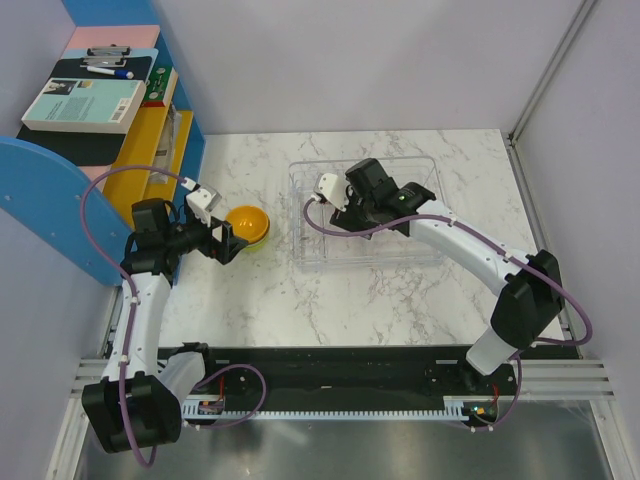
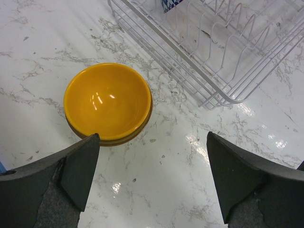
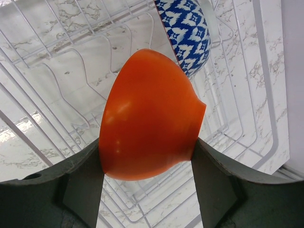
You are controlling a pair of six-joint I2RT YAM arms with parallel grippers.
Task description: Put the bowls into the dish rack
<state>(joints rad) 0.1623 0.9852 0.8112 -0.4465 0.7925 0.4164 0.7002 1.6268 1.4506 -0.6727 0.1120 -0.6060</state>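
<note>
A yellow-orange bowl (image 1: 247,224) sits upright on the marble table, left of the dish rack (image 1: 425,163). In the left wrist view the bowl (image 2: 108,100) seems to rest on another rim beneath it. My left gripper (image 1: 224,241) is open and empty (image 2: 153,136), just in front of that bowl. My right gripper (image 1: 343,208) is over the rack's left part, shut on a red-orange bowl (image 3: 149,116) that it holds on edge above the rack wires (image 3: 57,71). A blue-white zigzag bowl (image 3: 186,28) stands on edge in the rack behind it. A green bowl shows beneath the yellow-orange bowl.
A blue shelf unit (image 1: 60,190) with books, a clipboard and a yellow tray stands at the far left. The rack's near corner (image 2: 213,97) lies right of the yellow bowl. Grey walls close the back and right sides.
</note>
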